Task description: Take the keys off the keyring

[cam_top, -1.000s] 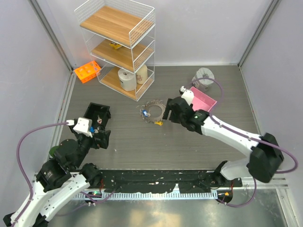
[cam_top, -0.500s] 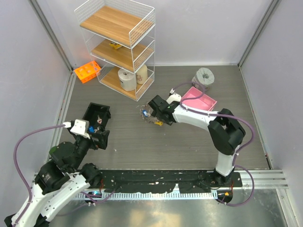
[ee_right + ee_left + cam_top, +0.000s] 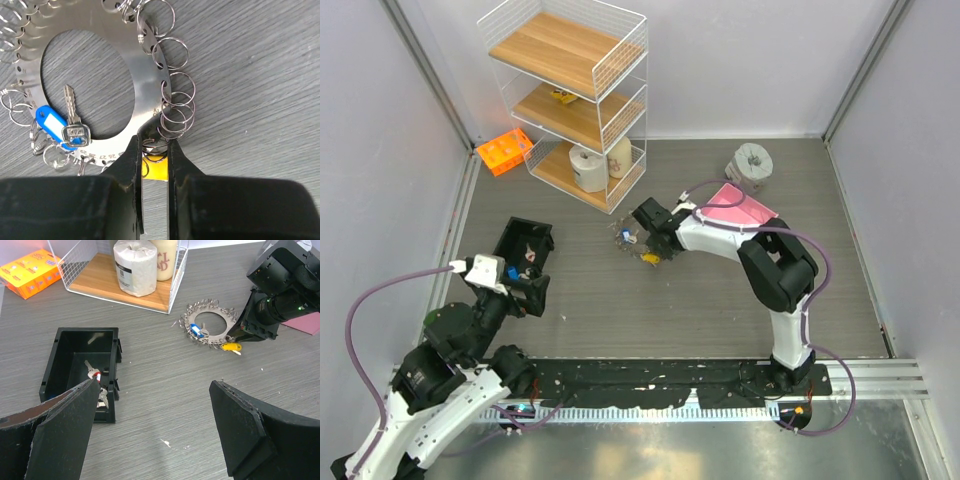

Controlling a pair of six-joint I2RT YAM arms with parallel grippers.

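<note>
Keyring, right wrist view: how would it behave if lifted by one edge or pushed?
The keyring looks like a flat metal plate, so it should stay stiff and tilt rather than sag when lifted by one edge. The small split rings hang loosely through its holes and will probably swing. Lying flat on the table, it would likely slide, not roll.

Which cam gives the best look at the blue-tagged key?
Right wrist: the blue-tagged key lies close up inside the keyring, with tag, blade and split ring distinct. Left wrist shows it only as a small blue spot on the ring; top external, just a blue speck.
</note>
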